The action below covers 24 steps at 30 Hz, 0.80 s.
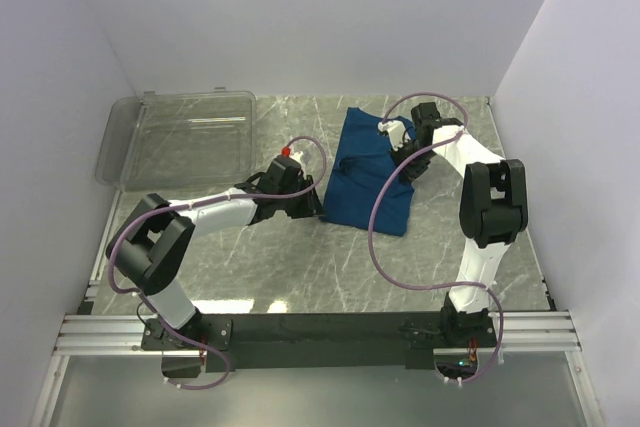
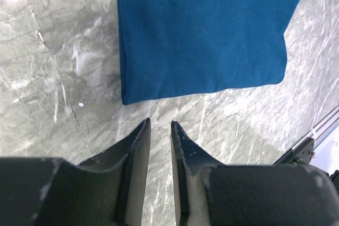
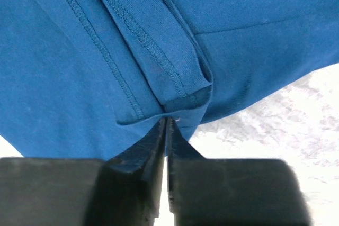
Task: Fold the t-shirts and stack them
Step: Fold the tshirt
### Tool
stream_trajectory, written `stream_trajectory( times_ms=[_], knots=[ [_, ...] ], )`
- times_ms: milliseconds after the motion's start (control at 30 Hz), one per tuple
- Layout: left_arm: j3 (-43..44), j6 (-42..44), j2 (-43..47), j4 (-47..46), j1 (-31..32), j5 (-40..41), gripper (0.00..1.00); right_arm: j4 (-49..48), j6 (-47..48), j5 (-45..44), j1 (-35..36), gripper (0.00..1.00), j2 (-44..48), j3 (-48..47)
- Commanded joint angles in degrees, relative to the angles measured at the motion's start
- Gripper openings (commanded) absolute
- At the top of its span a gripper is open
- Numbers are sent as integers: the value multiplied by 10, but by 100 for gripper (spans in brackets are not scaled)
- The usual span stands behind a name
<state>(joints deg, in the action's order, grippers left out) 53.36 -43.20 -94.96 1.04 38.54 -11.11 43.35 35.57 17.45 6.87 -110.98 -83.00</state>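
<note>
Currently: right gripper (image 3: 167,124) clamped on the t-shirt (image 1: 362,175); left gripper (image 2: 160,126) empty.
Right wrist view: the fingers (image 3: 140,154) are pressed together on a bunched fold of dark blue cloth with a stitched hem, and the cloth spreads from the tips toward 12 o'clock. Left wrist view: the jaws stand a narrow slit apart with nothing between them, over bare grey marble table (image 1: 290,272); the t-shirt's near corner lies just beyond the tips at 12 o'clock, not touching. Top view: the t-shirt lies folded into a long panel right of table centre, at 3 o'clock of the left gripper, with the right gripper at its 3 o'clock edge. No print is visible on the cloth. A clear plastic bin (image 1: 180,137) sits at 10 o'clock on the table, well apart from the t-shirt.
</note>
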Motion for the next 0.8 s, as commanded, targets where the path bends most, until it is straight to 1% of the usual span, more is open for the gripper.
stream_trajectory(
  times_ms=[0,67,100,133,167,200,267,333,433,600,700,733,767],
  knots=[
    [0,-6,23,-24,-1,0,28,3,-7,10,4,5,-7,-1],
    [-1,-4,27,-22,0,0,28,-4,-10,11,2,2,4,-1],
    [-2,-5,28,-21,-1,1,28,-1,-10,12,3,3,7,-3],
    [-1,-3,29,-20,-1,1,28,2,-9,14,2,6,9,-7],
    [-4,-4,32,-20,-1,4,28,7,-10,16,2,21,11,-10],
    [-5,-4,34,-20,-1,5,28,14,-9,21,3,30,12,-15],
    [-7,-4,35,-22,-1,7,29,16,-10,21,5,44,16,-10],
    [-10,-7,36,-27,0,6,29,6,-11,14,5,47,18,-1],
    [-13,-11,36,-31,0,7,29,-1,-16,5,8,48,13,8],
    [-13,-8,40,-26,-1,7,29,-11,-27,-14,12,47,-6,8],
    [-16,-7,42,-24,-1,8,29,-15,-32,-21,13,40,-13,6],
    [-17,-8,44,-24,-1,8,29,-15,-33,-22,12,33,-13,6],
    [-19,-8,44,-24,-1,7,29,-15,-31,-23,13,28,-12,7]
  ],
)
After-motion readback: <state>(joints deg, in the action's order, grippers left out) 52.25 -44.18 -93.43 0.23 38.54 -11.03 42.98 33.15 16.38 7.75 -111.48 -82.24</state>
